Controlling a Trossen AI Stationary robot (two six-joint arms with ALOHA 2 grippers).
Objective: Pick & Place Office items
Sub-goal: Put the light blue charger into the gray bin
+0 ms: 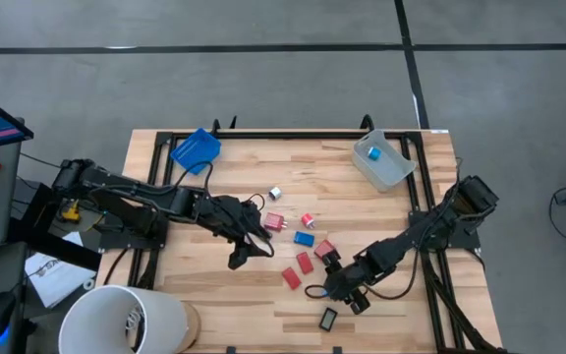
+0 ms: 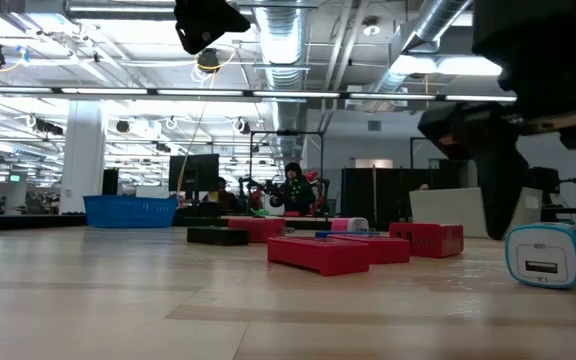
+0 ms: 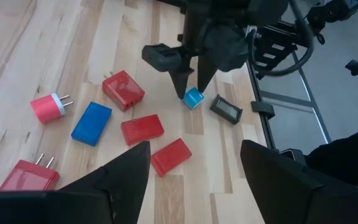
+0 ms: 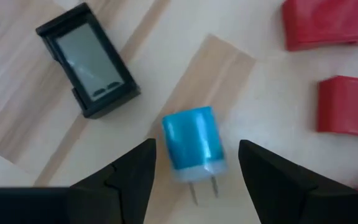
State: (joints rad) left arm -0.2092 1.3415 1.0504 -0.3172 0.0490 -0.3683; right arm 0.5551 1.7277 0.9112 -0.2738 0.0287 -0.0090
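Cyan charger point(image 4: 192, 146) — betw. right gripper point(image 4: 194, 171) fingers

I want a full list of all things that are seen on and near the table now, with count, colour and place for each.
table: one, light wood, under both arms
tray: one, blue, far left corner
bin: one, clear grey, far right corner
piece in bin: one, blue and white
red pieces: five, scattered mid-table
blue block: one, among the red pieces
cyan charger: one, between the right hand's fingers, untouched
black display: one, beside the cyan charger
small white piece: one, alone, toward the tray
bucket: one, white, off the near left corner
person: one, far behind the table
left hand: open, left of the pile
right hand: open, over the charger
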